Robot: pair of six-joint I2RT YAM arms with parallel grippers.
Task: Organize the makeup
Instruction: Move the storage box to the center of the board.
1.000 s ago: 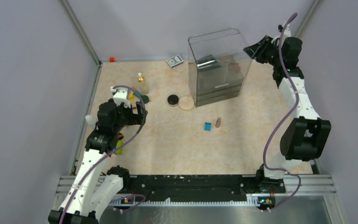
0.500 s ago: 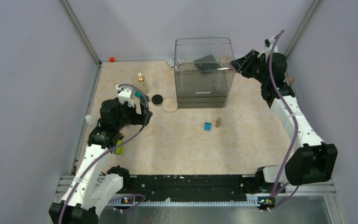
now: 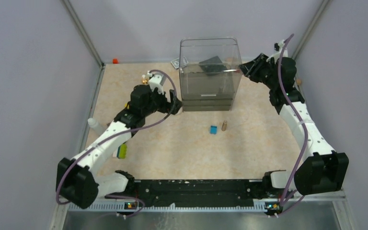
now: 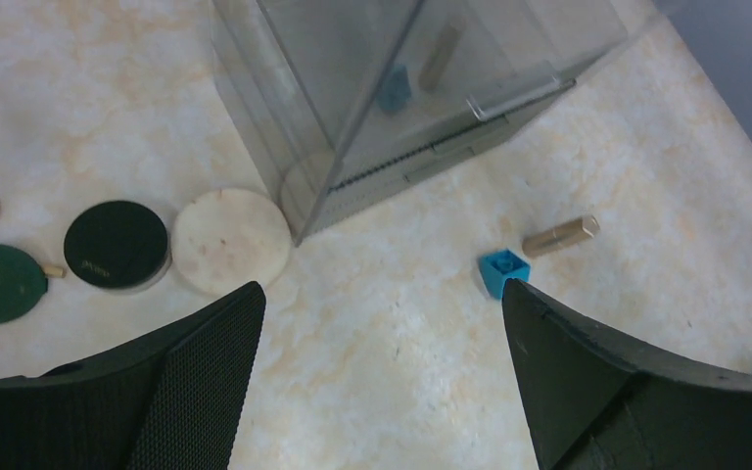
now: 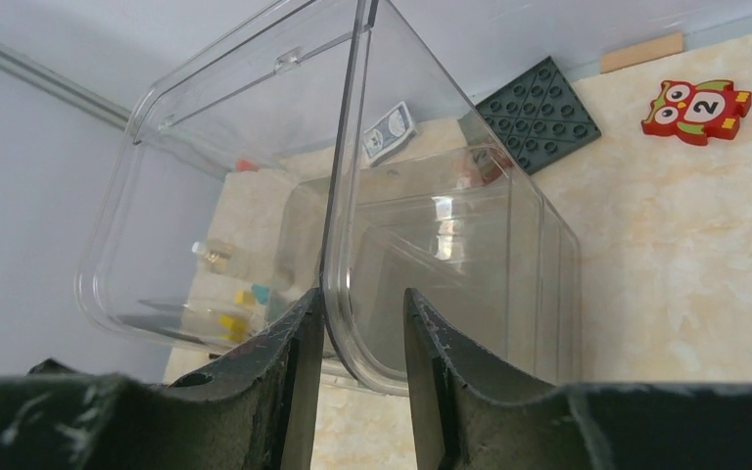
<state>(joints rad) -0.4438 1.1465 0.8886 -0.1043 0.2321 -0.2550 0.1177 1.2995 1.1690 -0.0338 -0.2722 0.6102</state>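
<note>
A tabletop seen from above, with a clear plastic box (image 3: 210, 72) standing at the far middle and two robot arms reaching toward it.

The right gripper (image 5: 360, 304) is at the box's right wall – its jaws part open, with a gap between the rim and one finger.

The left gripper (image 4: 382, 289) hangs above the table just in front of the box's left front corner, its jaws spread wide and grasping nothing.

Just left of that corner lies the beige round disc (image 4: 230, 240), almost touching the box. The black round compact (image 4: 116, 245) sits against the disc's far side, and a dark green round piece (image 4: 0, 284) lies just beyond the compact, farther from the box.

In front of the box's right half – apart from it – the tan tube (image 3: 224, 125) stands upright, with a small blue cube (image 3: 213, 129) just beside it.

The gold-capped bottle (image 3: 145, 80) stands to the left of the box, partly hidden by the left arm. The white bottle (image 3: 93, 123) is well to the left of the box, at the table's edge.

Behind the box lie a grey patterned card box (image 5: 389, 130) and a dark green studded plate (image 5: 537, 113). A red owl piece (image 5: 697, 106) marked 2 lies to the plate's right.
</note>
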